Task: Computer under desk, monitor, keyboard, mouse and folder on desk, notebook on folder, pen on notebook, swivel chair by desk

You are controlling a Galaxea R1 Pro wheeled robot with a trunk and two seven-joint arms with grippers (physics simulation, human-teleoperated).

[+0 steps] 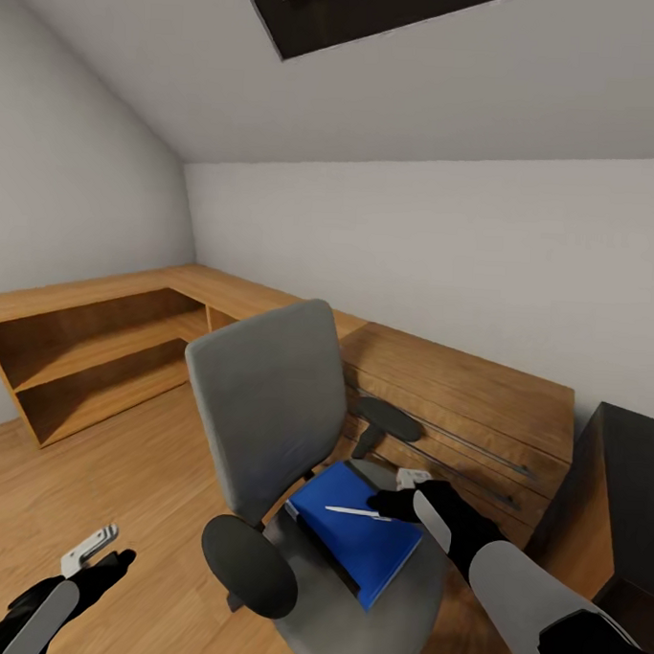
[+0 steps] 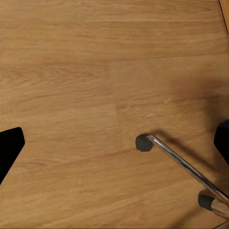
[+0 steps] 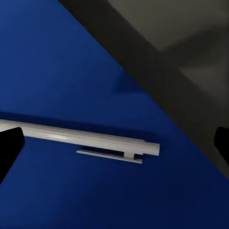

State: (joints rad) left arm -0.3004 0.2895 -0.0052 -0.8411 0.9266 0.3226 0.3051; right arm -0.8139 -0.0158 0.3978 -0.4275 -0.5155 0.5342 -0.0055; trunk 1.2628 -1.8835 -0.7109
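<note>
Fingertips of the right gripper [image 1: 387,506] sit at the two edges of the right wrist view, spread wide with nothing between them but the pen [image 3: 81,138] lying below; the jaws are open and hold nothing. White and thin, the pen rests flat on the blue folder [image 1: 354,535], which lies on the seat of the swivel chair [image 1: 265,410]; in the head view its long axis runs roughly across the folder, one end close under the right gripper and the other pointing toward the chair's backrest. Seen from the right wrist, that axis runs from one fingertip toward the other, so the fingers look lined up along the pen rather than across it; my judgement is that a turn of the wrist is needed before closing. The left gripper [image 1: 99,560] hangs low beside the chair over the wooden floor [image 2: 71,71], well apart from the pen; its fingers look spread, one dark tip at each edge of its wrist view, with a chrome leg of the chair's base [image 2: 186,164] below. The right arm is plainly nearer; the black desk [image 1: 616,476] stands just to its right.
</note>
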